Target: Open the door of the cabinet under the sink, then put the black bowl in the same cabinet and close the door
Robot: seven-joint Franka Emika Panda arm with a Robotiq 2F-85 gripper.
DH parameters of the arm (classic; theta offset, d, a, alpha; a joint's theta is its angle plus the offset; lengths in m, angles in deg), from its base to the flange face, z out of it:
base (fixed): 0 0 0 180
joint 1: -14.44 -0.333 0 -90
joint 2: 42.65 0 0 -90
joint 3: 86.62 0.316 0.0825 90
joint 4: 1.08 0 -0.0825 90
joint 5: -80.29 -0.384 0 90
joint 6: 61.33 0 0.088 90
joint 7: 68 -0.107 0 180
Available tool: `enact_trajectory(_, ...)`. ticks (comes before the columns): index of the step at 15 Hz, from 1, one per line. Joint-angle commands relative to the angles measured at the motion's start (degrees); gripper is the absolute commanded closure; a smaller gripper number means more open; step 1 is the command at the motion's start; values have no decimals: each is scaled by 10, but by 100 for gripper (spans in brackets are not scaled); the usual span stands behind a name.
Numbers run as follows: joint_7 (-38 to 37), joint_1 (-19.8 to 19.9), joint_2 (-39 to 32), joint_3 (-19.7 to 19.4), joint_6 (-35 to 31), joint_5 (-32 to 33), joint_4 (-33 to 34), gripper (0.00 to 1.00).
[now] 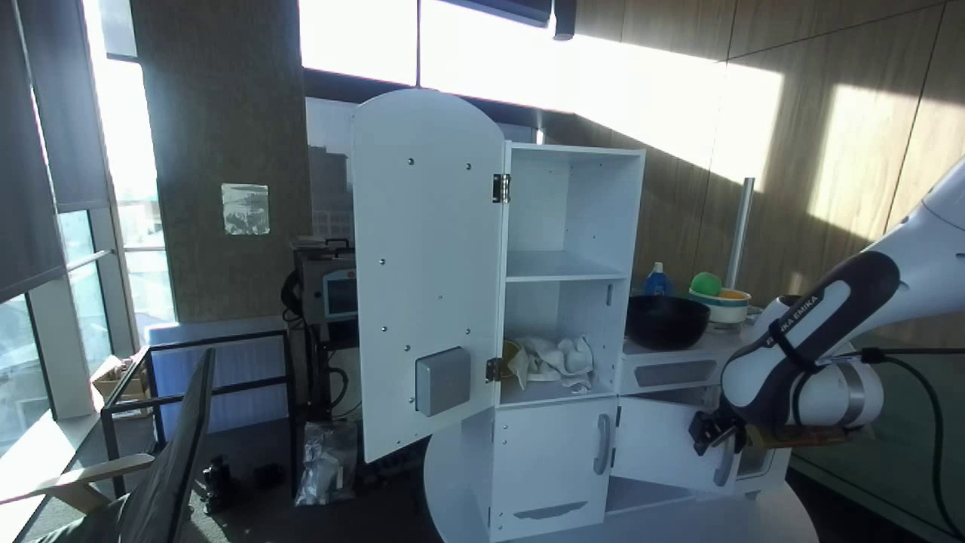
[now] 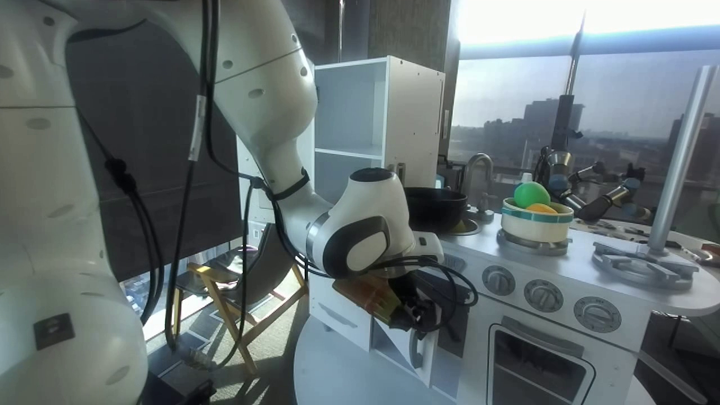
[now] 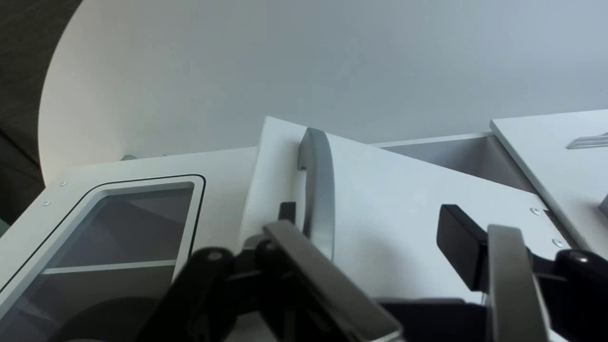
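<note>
The small white door (image 1: 663, 445) stands part open; it also shows in an exterior view (image 2: 398, 340) and the wrist view (image 3: 403, 194). Its grey handle (image 3: 323, 190) lies between the fingers of my gripper (image 3: 373, 225), close to the left finger. That fingertip is at the gap behind the handle; I cannot tell if it touches. The right finger is well apart, over the door face. The gripper is open and also shows in both exterior views (image 1: 712, 434) (image 2: 416, 315). The cabinet (image 1: 641, 494) shows partly behind the door. The black bowl (image 1: 667, 324) sits at the sink (image 2: 469, 226).
A cream pot (image 2: 537, 225) with a green ball (image 2: 531, 195) stands on a burner. The oven door (image 2: 540, 365) is beside the cabinet. The tall arch-topped door (image 1: 430, 264) is wide open. A lower drawer-like front with a handle (image 1: 601, 445) adjoins the cabinet.
</note>
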State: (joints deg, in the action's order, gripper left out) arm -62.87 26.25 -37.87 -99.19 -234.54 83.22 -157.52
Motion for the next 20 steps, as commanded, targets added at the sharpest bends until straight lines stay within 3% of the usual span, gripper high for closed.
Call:
enact_trajectory(1, 26, -32, 51, 3, 50, -35, -16, 0)
enact_trajectory(6, 110, -73, 88, -11, 159, -132, -10, 0)
enact_trajectory(9, 18, -6, 90, 31, 190, 17, -10, 0)
enact_trajectory(11, -52, 94, 89, 127, 218, 122, 13, 0)
enact_trajectory(12, -87, 109, 107, 144, 247, 172, 20, 0)
enact_trajectory(14, -158, 94, 132, 135, 331, 262, 42, 0)
enact_trajectory(16, -183, 87, 151, 142, 420, 297, 68, 0)
enact_trajectory(18, -187, 76, 156, 132, 441, 334, 94, 0)
enact_trajectory(20, -205, 72, 142, 122, 400, 366, 122, 0)
